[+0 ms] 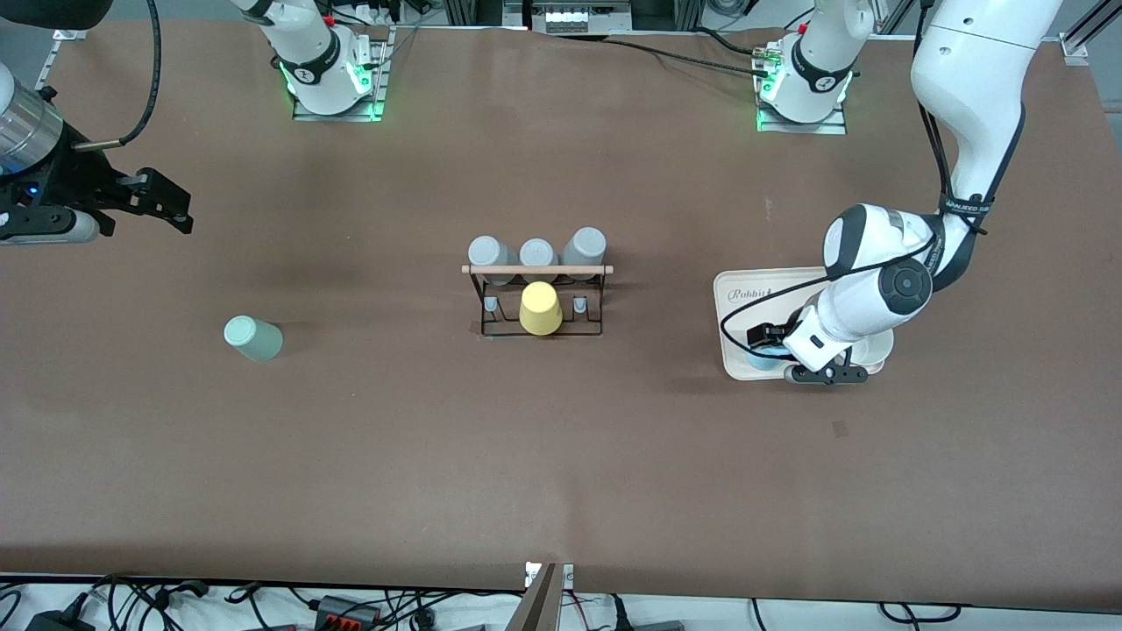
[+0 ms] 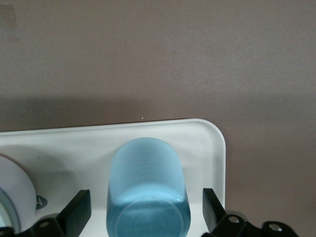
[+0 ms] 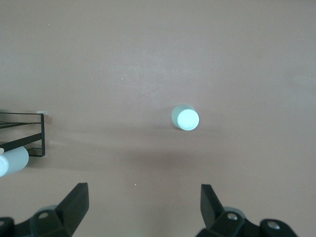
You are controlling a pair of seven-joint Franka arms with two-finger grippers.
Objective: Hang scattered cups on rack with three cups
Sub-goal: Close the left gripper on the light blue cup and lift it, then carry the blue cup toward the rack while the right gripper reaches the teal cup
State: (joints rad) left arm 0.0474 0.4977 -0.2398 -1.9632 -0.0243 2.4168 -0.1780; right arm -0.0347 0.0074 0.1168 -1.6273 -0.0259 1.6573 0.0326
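The light blue cup (image 2: 147, 182) stands on a cream tray (image 2: 74, 143) at the left arm's end of the table. My left gripper (image 2: 146, 212) is open, with a finger on each side of the cup and a gap at both. In the front view this gripper (image 1: 770, 346) hides most of the blue cup (image 1: 759, 358). The sage-green cup (image 1: 253, 338) stands on the table toward the right arm's end; it also shows in the right wrist view (image 3: 185, 118). My right gripper (image 1: 180, 206) is open and empty above the table. The black wire rack (image 1: 536, 298) stands mid-table.
Three grey cups (image 1: 537, 254) hang on the rack's side farther from the front camera, and a yellow cup (image 1: 541, 308) on the nearer side. The tray (image 1: 736, 298) also holds a white dish (image 1: 872, 346). The rack's end shows in the right wrist view (image 3: 24, 136).
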